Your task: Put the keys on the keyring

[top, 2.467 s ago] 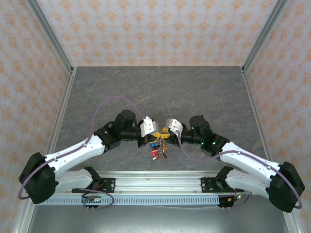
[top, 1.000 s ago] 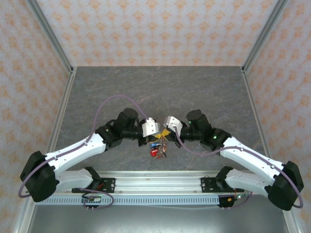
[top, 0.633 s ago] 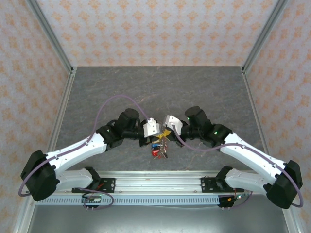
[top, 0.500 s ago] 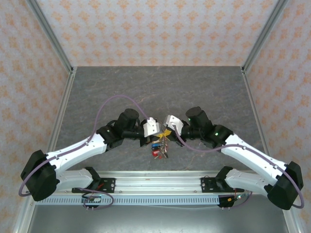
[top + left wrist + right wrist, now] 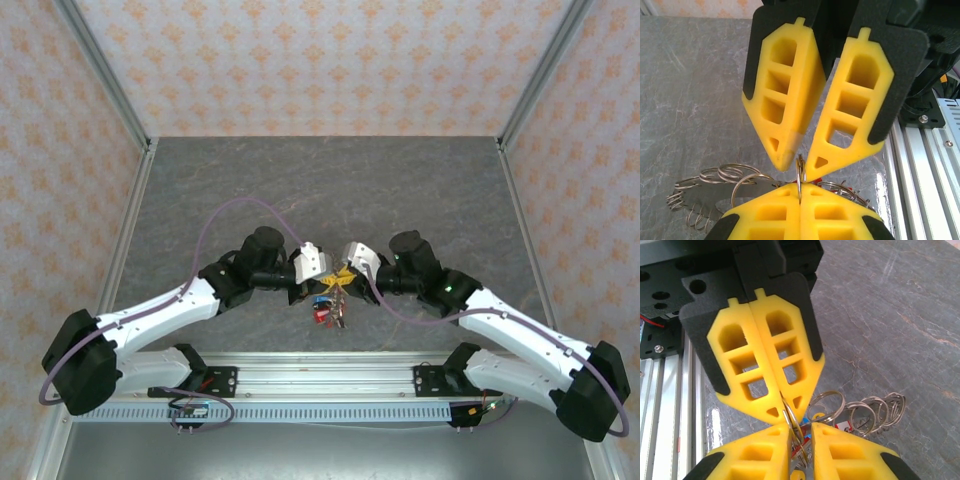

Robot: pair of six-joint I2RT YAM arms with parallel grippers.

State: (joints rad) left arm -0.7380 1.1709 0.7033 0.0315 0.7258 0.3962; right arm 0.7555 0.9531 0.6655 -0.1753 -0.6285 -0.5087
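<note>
While clamped on the keyring (image 5: 799, 167) with left claw (image 5: 800, 192), straddling that same ring with right claw (image 5: 801, 429), tips slightly apart; keys (image 5: 325, 306) bunched just beneath, over the surface (image 5: 330, 180).

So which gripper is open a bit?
The right gripper: a gap shows between its tips, while the left gripper is clamped shut on the ring.

A robotics lab test cell. Two white-and-black robot arms (image 5: 160, 310) (image 5: 520, 335) are bolted to a slotted aluminium rail (image 5: 330, 375) at the near edge of a grey stone-look desk (image 5: 400, 180). Aluminium posts (image 5: 105, 80) frame patterned wall panels (image 5: 320, 60) on three sides. A purple cable (image 5: 240, 203) and bare circuit boards (image 5: 190, 410) lie exposed.
</note>
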